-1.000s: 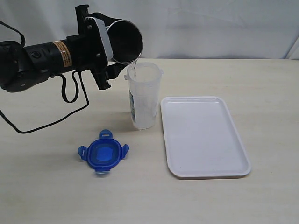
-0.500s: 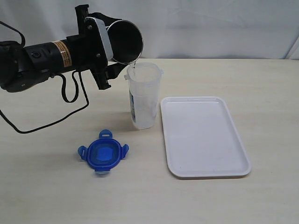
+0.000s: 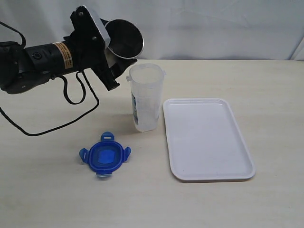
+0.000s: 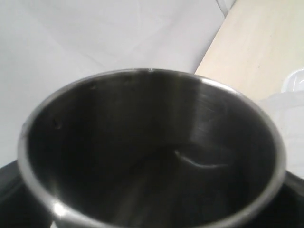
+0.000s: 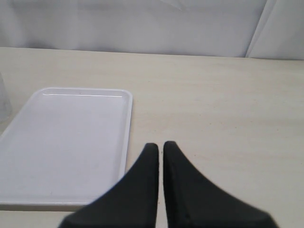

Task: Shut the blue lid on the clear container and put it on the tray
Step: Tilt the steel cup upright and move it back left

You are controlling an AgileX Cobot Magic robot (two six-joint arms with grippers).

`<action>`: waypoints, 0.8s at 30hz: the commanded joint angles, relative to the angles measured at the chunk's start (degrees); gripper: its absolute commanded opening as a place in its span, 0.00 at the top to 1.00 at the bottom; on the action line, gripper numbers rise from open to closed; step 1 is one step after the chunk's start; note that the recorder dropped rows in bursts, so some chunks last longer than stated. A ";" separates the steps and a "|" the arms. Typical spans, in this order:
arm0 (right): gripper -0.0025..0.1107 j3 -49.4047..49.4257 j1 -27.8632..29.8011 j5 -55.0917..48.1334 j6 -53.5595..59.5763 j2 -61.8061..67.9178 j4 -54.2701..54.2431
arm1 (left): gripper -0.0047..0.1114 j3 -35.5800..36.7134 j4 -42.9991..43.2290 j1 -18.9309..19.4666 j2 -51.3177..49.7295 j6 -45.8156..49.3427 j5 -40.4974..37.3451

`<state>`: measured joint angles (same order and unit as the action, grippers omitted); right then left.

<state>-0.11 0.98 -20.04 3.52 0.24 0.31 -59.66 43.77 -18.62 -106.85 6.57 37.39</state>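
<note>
I see left gripper [image 3: 106, 49] clamped on tumbler [image 3: 124, 39] at 11 o'clock of container [image 3: 146, 99]; lid [image 3: 105, 157] at 7, tray [image 3: 205, 142] at 3.

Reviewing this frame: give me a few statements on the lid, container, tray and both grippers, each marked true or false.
1. The blue lid is snapped onto the clear container. False: it lies on the table, apart from the open-topped container.
2. The left gripper holds a steel tumbler. True.
3. The clear container stands on the tray. False: it stands on the table beside the tray.
4. The right gripper has its jaws nearly together, holding nothing. True.
</note>
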 commanded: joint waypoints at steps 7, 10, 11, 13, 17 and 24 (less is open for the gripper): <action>0.94 0.11 0.21 0.23 0.15 -0.24 0.39 | 0.96 -1.15 -15.44 0.61 0.57 -10.15 -0.70; 0.94 0.11 0.21 0.23 0.15 -0.24 0.39 | 0.96 -1.15 -18.21 2.19 -0.31 -14.52 -0.15; 0.94 0.11 0.21 0.23 0.15 -0.24 0.39 | 0.96 -1.15 -17.94 2.99 -0.79 -16.80 0.82; 0.94 0.11 0.21 0.23 0.15 -0.24 0.39 | 0.96 -1.15 -17.94 4.50 -1.75 -20.89 3.30; 0.94 0.11 0.21 0.23 0.15 -0.24 0.39 | 0.96 -1.15 -17.94 7.66 -4.95 -26.62 9.39; 0.94 0.11 0.21 0.23 0.15 -0.24 0.39 | 0.96 -2.65 -22.32 10.04 -11.08 -24.85 14.85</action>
<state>-0.11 0.98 -20.04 3.52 0.24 0.31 -60.24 24.93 -9.13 -116.70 -18.83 47.60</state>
